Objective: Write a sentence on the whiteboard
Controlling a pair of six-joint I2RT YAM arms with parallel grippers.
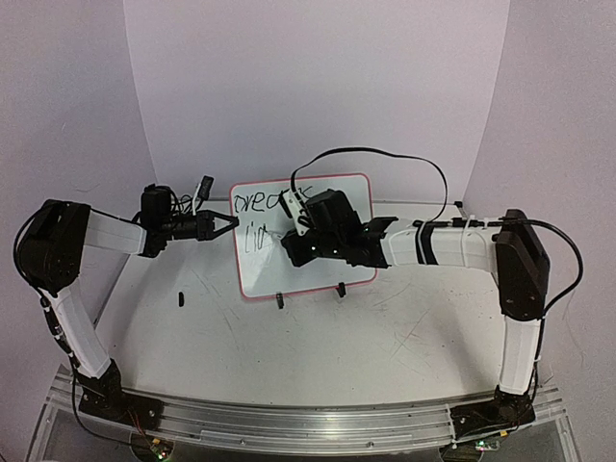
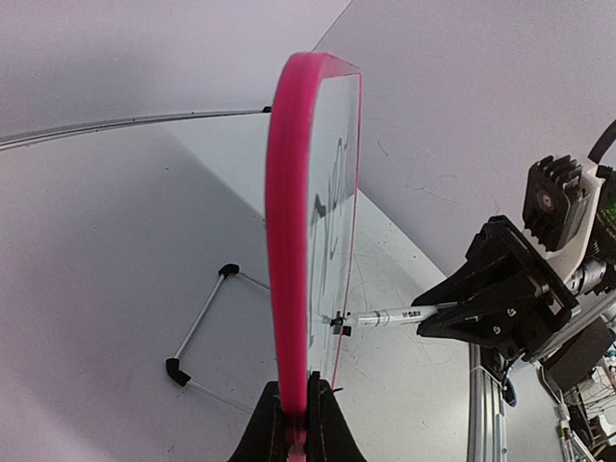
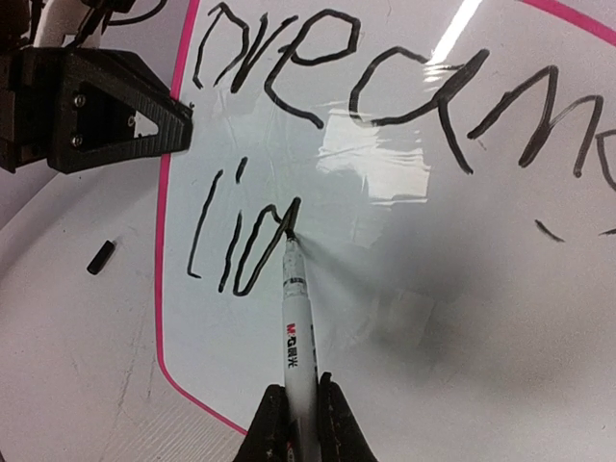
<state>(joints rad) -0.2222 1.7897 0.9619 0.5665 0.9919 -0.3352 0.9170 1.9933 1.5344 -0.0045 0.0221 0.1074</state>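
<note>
The whiteboard [image 1: 351,265] with a red-pink frame stands tilted mid-table on two black clip feet. My left gripper [image 1: 228,224] is shut on its left edge; the frame [image 2: 290,241] runs between the jaws. My right gripper [image 1: 291,247] is shut on a white marker [image 3: 298,346]. Its tip touches the board in the second line. The sentence [image 3: 375,87] reads "dreams" on the top line, with "li" and a partial stroke [image 3: 250,241] below. The marker also shows in the left wrist view [image 2: 395,315], tip against the board face.
A small black marker cap [image 1: 179,298] lies on the table left of the board, also in the right wrist view [image 3: 101,257]. A wire stand [image 2: 197,332] lies behind the board. A black cable [image 1: 385,154] arcs over the right arm. Curved white backdrop behind.
</note>
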